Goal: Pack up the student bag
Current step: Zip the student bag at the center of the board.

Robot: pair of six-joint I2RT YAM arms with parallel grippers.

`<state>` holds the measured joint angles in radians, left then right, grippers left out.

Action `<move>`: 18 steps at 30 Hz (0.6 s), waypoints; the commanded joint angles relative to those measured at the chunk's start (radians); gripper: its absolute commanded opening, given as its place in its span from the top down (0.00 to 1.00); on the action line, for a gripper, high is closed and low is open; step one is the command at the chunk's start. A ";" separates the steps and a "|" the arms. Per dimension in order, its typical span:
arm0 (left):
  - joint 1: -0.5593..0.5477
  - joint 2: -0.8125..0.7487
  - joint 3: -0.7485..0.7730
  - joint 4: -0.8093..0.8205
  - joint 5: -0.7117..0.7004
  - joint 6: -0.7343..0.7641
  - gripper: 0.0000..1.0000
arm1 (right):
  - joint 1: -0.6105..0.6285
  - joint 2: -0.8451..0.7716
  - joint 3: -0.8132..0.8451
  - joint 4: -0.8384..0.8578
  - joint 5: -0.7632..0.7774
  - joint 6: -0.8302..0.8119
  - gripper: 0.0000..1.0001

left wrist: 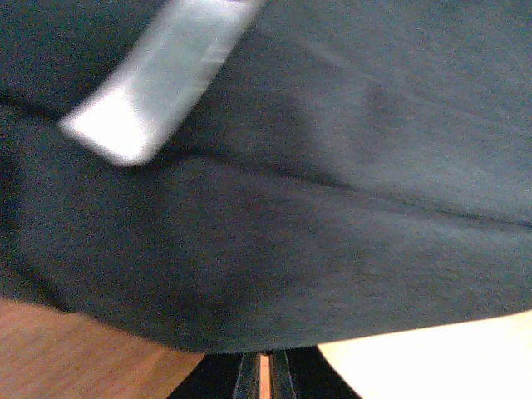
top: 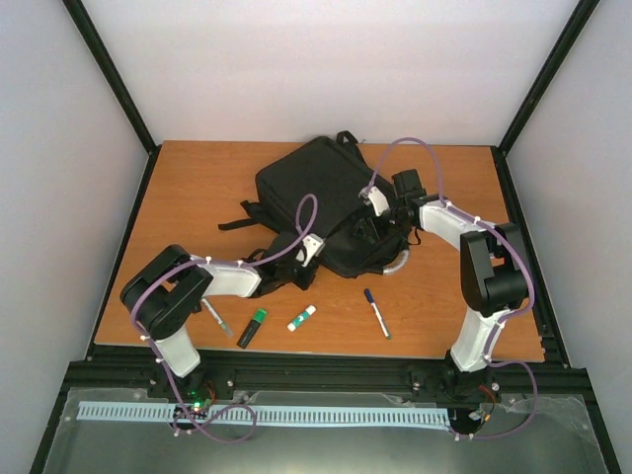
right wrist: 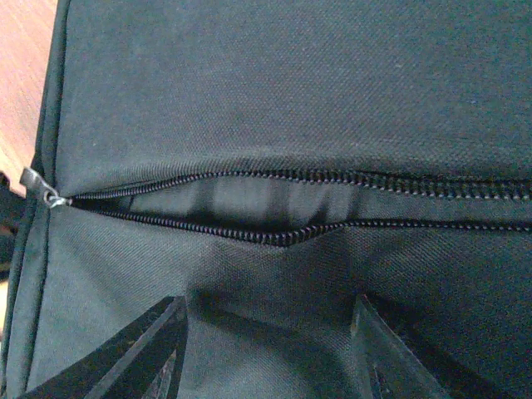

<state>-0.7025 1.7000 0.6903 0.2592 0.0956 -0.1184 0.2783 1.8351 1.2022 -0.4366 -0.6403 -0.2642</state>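
— Two black fingers point(right wrist: 141, 357) poke up right at the bottom. Whose are they?

— They belong to the right gripper point(right wrist: 268, 316). Its fingers stand apart over the black cloth of the bag point(right wrist: 291, 83), and they grip the cloth between them.

— Is the bag open?

— Its zip point(right wrist: 291, 234) is partly open. Only grey lining shows through the gap. The little metal pull point(right wrist: 37, 189) sits at the left end.

— Where is the bag?

— It lies flat on the brown table point(top: 197, 188), toward the back, between the two arms.

— And the left gripper point(left wrist: 263, 370)?

— Its fingers are pressed together at the bag's near left corner, close to a grey strap point(left wrist: 158, 75). I cannot tell if any cloth is pinched.

— What lies outside the bag?

— A pen with a blue cap point(top: 376, 312), a white glue stick point(top: 302, 317) and a green marker point(top: 252, 328). They are all on the table in front of the bag. Their labels are too small to read.
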 commanded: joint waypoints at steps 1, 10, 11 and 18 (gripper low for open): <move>-0.077 0.034 0.070 -0.084 0.006 0.048 0.99 | 0.005 0.066 -0.007 -0.024 0.034 0.023 0.45; -0.136 0.023 0.088 -0.109 0.009 0.054 0.99 | 0.005 0.064 -0.007 -0.023 0.034 0.026 0.45; -0.139 0.024 0.091 -0.110 0.014 0.053 0.99 | 0.005 0.064 -0.007 -0.023 0.033 0.027 0.45; -0.166 0.054 0.147 -0.118 0.046 0.044 0.99 | 0.004 0.066 -0.006 -0.024 0.033 0.027 0.46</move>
<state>-0.8280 1.7309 0.7776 0.1524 0.0868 -0.0887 0.2745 1.8462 1.2060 -0.4114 -0.6350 -0.2527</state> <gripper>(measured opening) 0.015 0.545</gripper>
